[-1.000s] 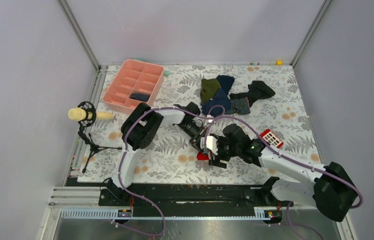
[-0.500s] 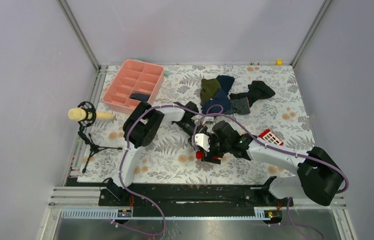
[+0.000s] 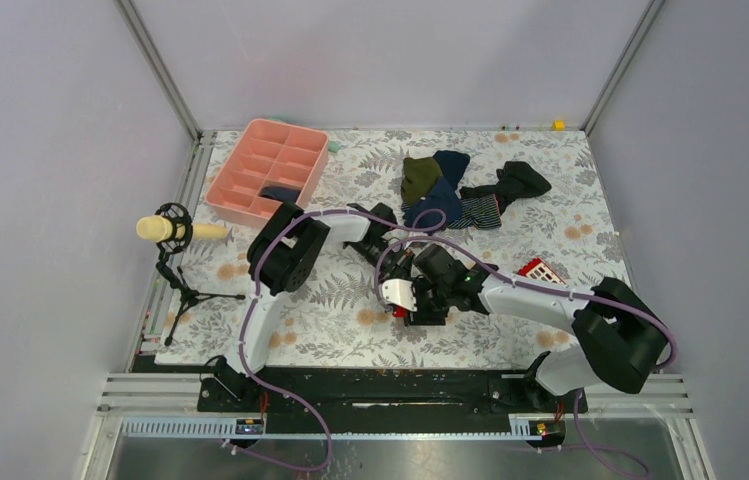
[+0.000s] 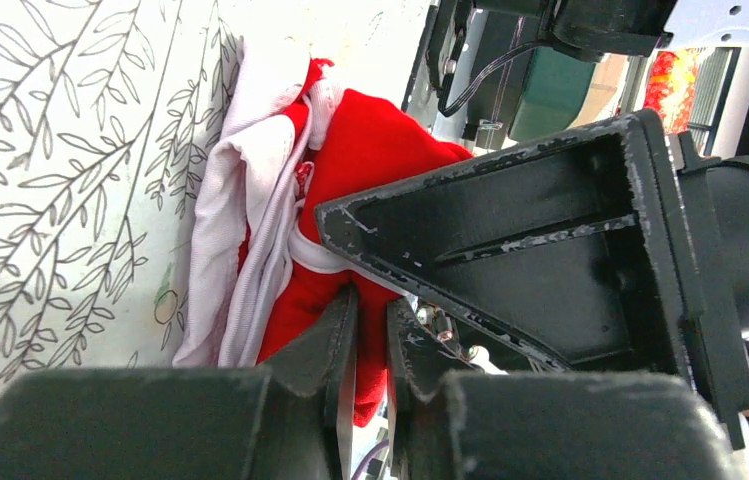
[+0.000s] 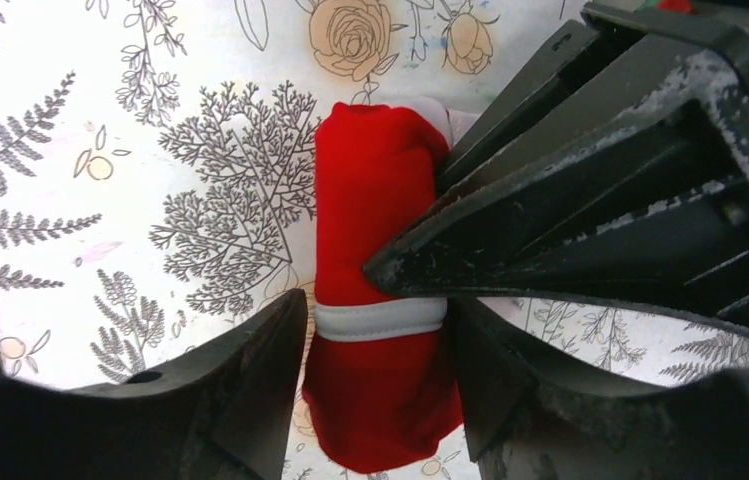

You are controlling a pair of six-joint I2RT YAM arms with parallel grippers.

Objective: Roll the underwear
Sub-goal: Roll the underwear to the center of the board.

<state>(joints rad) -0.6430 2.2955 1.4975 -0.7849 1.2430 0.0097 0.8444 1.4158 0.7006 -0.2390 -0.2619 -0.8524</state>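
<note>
Underwear (image 5: 375, 220), bright red cloth with white trim, is lying rolled into a soft cylinder on the fern-printed table cover (image 5: 80, 130); overhead it is showing only as a red speck. Scuffed black plastic left gripper (image 4: 372, 300) is pinching a red fold. Matching right gripper (image 5: 378, 300) is standing spread astride the roll; contact is unclear.

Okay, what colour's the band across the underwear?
White band on red underwear; the right wrist view shows it best.
</note>
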